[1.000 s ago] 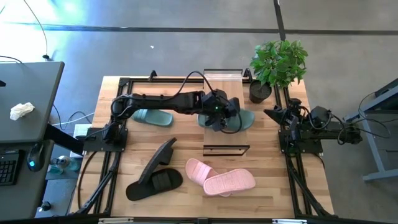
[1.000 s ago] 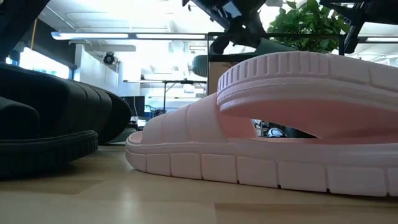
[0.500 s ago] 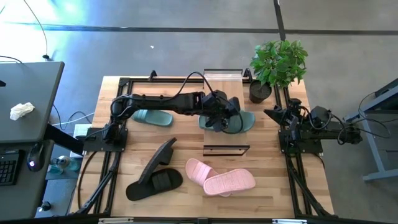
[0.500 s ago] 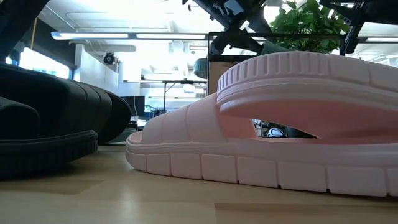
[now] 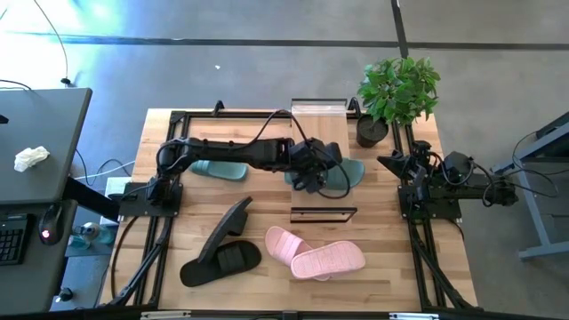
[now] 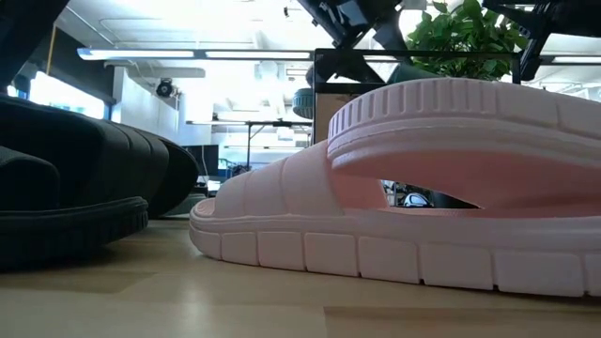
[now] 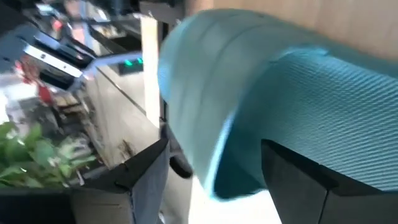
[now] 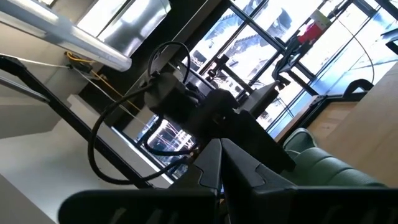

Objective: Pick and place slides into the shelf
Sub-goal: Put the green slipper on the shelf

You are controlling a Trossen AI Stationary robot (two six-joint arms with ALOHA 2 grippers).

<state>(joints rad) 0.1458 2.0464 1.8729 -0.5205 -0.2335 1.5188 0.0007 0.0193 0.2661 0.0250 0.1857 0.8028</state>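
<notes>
Left end effector (image 5: pixel 313 178) parted above shelf (image 5: pixel 323 162); two green (image 5: pixel 342 173), black (image 5: pixel 222 249), pink slides (image 5: pixel 316 253)

Bright daylight glare up left (left wrist view blurred), soft table shadows

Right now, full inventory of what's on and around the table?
green slides: 2, sage; one on the shelf under the left end effector, one on the table behind the left arm
black slides: 2, front left
pink slides: 2, front centre
shelf: 1, wood boards, black frame, table centre
plant: 1, green, black pot, far right corner
left end effector: above the shelved slide, open
right end effector: parked at right edge, shut
</notes>
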